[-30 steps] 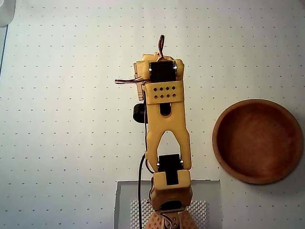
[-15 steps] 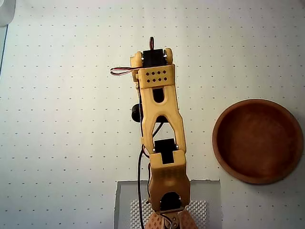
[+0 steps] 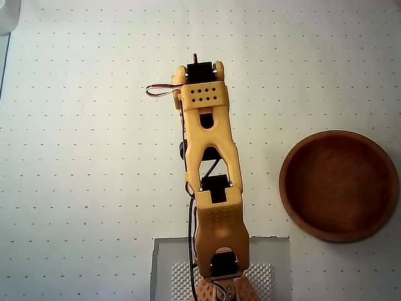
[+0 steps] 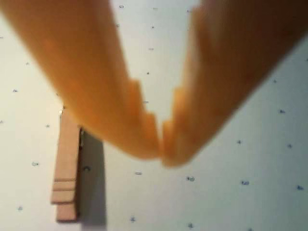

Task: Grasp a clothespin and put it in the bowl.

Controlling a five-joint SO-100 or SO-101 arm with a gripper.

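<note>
Tabletop (image 3: 75,157): white, dotted grid. Yellow arm (image 3: 210,163) stretched up centre of overhead view, hiding end effector there. Bowl (image 3: 339,185): reddish-brown, empty, lying right of arm, well apart. Wrist view: end effector (image 4: 161,154) tips nearly touching, nothing between them. Clothespin (image 4: 67,168) lies flat on tabletop, just left of tips, its upper end hidden behind left finger.

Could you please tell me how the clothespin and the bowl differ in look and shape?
The clothespin is pale tan, slim and straight; the bowl is reddish-brown, round and hollow. The clothespin appears only in the wrist view, beside the pincer; the bowl only in the overhead view. Both look wooden.
</note>
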